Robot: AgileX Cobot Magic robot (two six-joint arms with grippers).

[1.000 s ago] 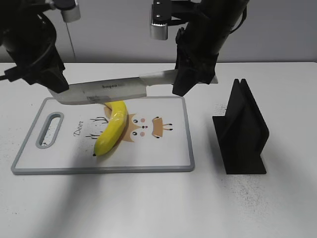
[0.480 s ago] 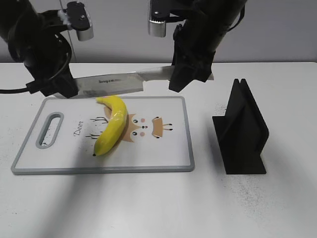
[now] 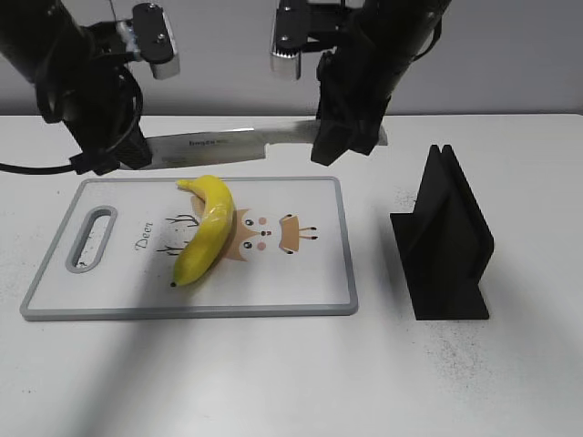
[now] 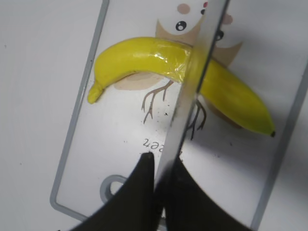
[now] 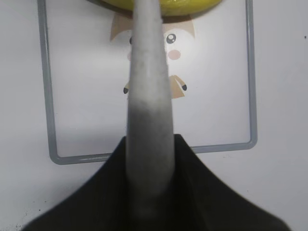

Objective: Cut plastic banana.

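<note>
Plastic banana (image 3: 206, 232) lies on our cutting board (image 3: 301, 282) near the desk's left edge. Above it, our left gripper (image 4: 161, 168) pinches the knife (image 3: 228, 146) blade's tip; our right gripper (image 5: 149, 144) clamps the handle.

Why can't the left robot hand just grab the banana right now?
It probably can't, because the left hand is already shut on the tip of the knife, with the right hand holding the handle. The banana itself lies uncovered on the cutting board below.
</note>
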